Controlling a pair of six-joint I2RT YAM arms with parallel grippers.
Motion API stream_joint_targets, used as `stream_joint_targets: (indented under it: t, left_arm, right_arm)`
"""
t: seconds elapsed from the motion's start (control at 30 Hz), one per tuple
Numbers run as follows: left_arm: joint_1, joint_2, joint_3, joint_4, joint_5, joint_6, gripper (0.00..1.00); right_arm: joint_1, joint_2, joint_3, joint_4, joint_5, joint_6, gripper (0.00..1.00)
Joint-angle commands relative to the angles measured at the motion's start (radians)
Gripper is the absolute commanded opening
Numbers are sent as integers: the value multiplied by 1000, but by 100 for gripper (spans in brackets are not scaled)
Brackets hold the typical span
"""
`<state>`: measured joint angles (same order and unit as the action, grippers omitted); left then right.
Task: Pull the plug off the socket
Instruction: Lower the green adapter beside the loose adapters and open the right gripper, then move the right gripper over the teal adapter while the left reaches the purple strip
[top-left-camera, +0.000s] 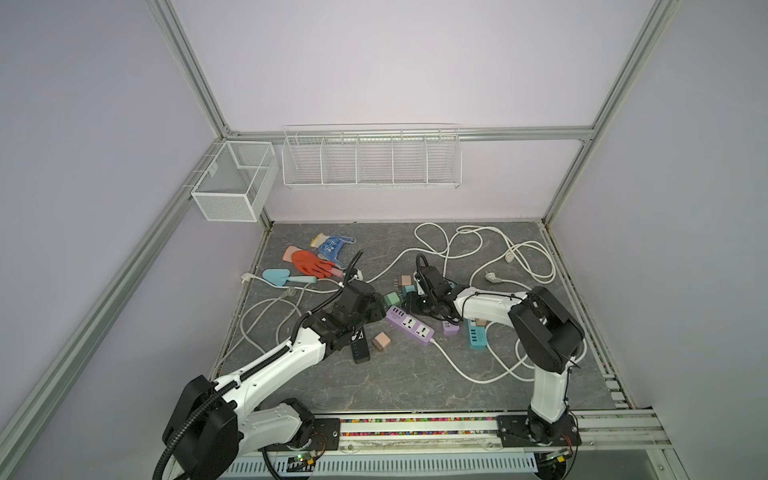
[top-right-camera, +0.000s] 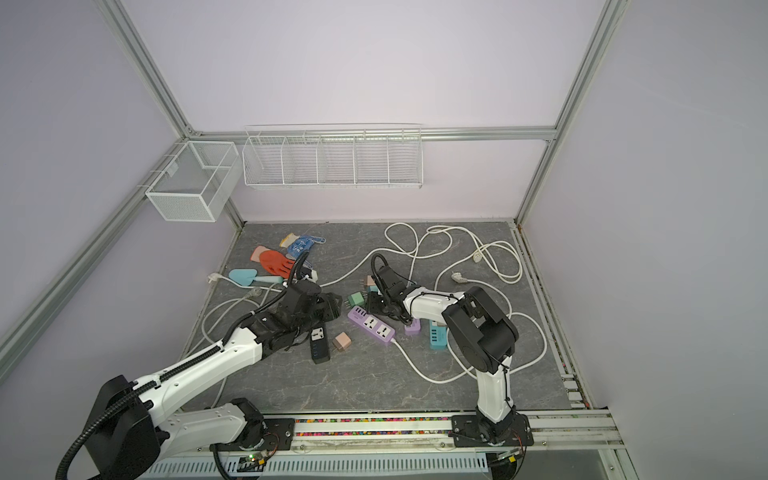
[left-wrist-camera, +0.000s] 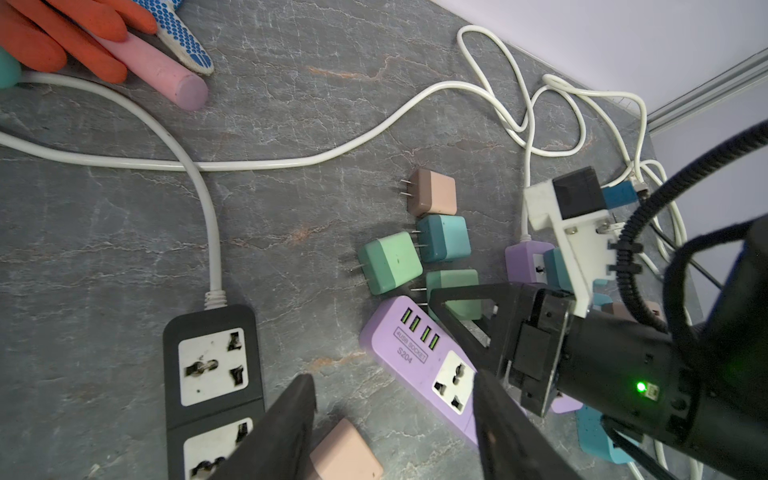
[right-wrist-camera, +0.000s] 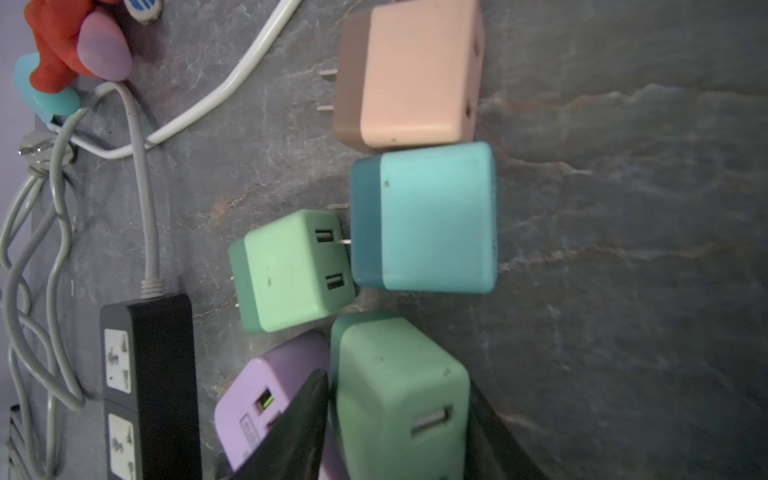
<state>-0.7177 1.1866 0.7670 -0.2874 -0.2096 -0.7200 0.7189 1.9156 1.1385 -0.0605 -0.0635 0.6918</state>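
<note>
Green plug (right-wrist-camera: 399, 415), prongs free, lying on the table (right-wrist-camera: 623, 249) just beside the end of the purple power strip (right-wrist-camera: 257, 399); your right claw (right-wrist-camera: 397, 382) brackets it, gripped or loose I cannot tell, left claw (left-wrist-camera: 392, 376) spread and empty; the pull looks done, so next let go and lift clear.

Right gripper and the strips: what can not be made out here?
Whether the right gripper grips the green plug: blurred in the right wrist view, too small in both top views.
Far end of the blue strip: behind the right arm in both top views.
Rest of the black strip: cut off by the bottom edge in the left wrist view, partly under the left arm in both top views.
</note>
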Motion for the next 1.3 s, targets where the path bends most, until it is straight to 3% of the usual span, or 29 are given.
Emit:
stream_joint_targets:
  t: [0.0,0.2,0.57,0.97,1.17,1.27]
  left_arm:
    - [8,-17,16,-7,-8,1,62]
    - [8,-27,20,-3,-7,0,64]
    - [8,35,71,39,74,-10,68]
    - [8,270,188,163,289,-43,69]
    - [0,462,291,205,433,-81,65]
    - [-20,545,347,215,452,-89,63]
  right_arm:
    - [5,-73,-25,-34,36,-7,59]
    - [2,-143,-46,-72,62,-32,70]
    - [-36,-315,-64,-182,99,-106,81]
    - [-167,-485,-62,-379,152,-240,88]
    - [-221,-448,-3,-464,147,-292,91]
    - [-231,-412,20,-491,152,-288,91]
